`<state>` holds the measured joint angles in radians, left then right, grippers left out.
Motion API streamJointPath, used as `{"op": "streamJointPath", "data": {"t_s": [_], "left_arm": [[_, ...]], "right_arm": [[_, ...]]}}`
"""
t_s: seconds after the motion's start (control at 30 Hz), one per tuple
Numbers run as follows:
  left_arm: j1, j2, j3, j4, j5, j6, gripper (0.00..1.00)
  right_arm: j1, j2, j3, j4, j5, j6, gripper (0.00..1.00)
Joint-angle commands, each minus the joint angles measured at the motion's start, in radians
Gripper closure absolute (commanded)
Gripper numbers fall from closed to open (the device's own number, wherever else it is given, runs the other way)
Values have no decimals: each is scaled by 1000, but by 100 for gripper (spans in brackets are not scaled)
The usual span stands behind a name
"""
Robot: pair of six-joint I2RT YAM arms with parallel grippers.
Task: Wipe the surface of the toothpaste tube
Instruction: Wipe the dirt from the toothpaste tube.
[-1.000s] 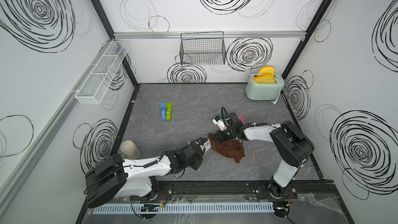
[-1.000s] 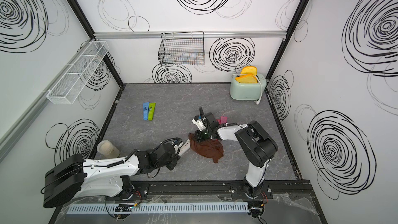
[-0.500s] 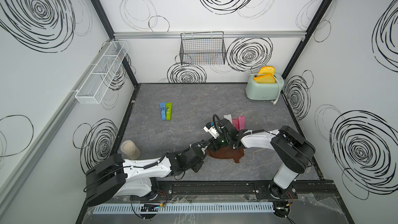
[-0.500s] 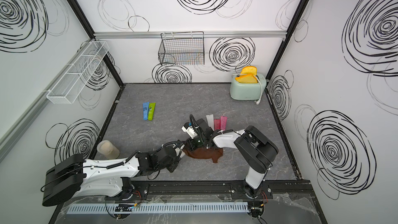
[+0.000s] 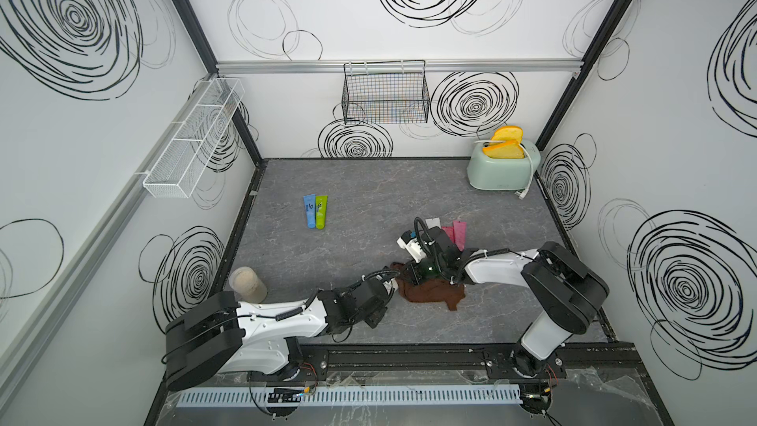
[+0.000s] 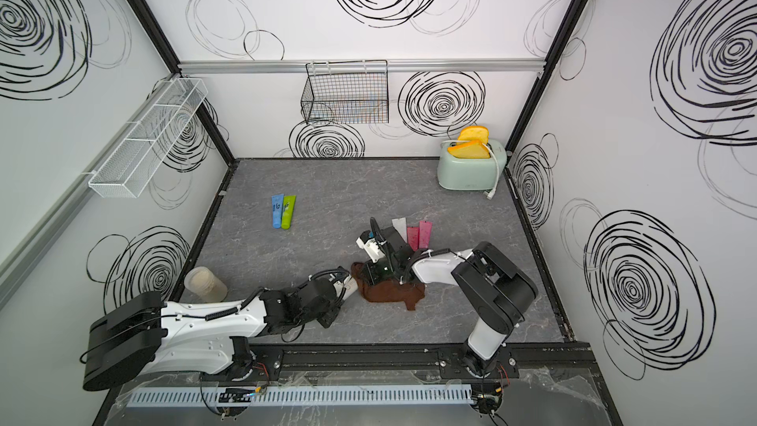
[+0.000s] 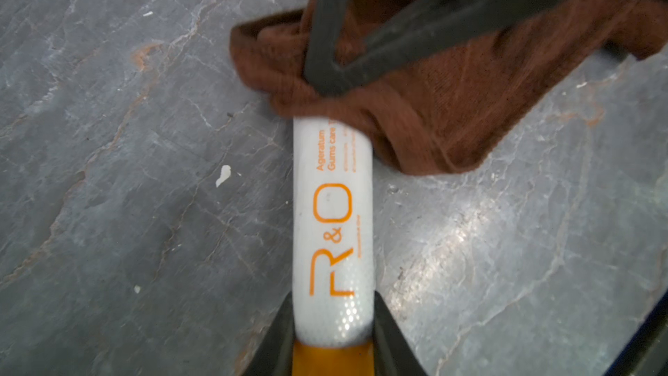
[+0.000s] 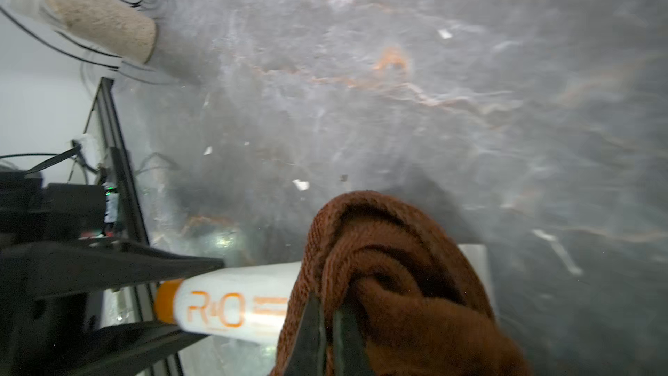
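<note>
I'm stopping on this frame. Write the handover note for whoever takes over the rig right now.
Left gripper: shut on the toothpaste tube at its orange-cap end.
Right gripper: shut on the brown cloth, draped over the tube's far end.
Done: both grasps made, cloth touching tube.
Left: wipe along the printed body toward the cap; how much is already wiped cannot be told.

bench point(image 5: 389, 198): grey marbled | mint toaster point(image 5: 502, 174): far right corner, two yellow toast slices point(image 5: 506, 149) in its slots | black wire basket point(image 5: 385, 94): back wall | white mesh rack point(image 5: 192, 145): left wall | blue tube point(image 5: 309, 211) just beside green tube point(image 5: 321, 211) | beige-filled clear jar point(image 5: 248, 284): near left edge
</note>
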<state>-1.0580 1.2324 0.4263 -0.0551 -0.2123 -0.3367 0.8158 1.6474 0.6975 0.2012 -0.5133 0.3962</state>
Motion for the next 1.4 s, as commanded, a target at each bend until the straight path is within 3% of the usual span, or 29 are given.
{"op": "streamJointPath", "data": {"t_s": [0.0, 0.07, 0.33, 0.87, 0.97, 1.2, 1.37], "left_arm": [[1, 1, 25, 80, -53, 1, 100], [1, 0, 25, 80, -53, 1, 100], [-5, -11, 19, 85, -49, 2, 100], [-13, 4, 23, 89, -42, 11, 100], [-13, 3, 23, 89, -42, 11, 100], [-16, 4, 23, 90, -44, 11, 100], [-17, 16, 28, 89, -48, 13, 100]], "right_arm": [[63, -32, -62, -7, -80, 64, 100], [47, -40, -72, -22, -53, 52, 100], [-200, 28, -38, -118, 11, -84, 100], [6, 31, 56, -47, -109, -3, 100], [-17, 59, 50, -52, -89, -18, 100], [-225, 111, 56, -101, -24, -71, 100], [-190, 88, 55, -99, -30, -69, 100]]}}
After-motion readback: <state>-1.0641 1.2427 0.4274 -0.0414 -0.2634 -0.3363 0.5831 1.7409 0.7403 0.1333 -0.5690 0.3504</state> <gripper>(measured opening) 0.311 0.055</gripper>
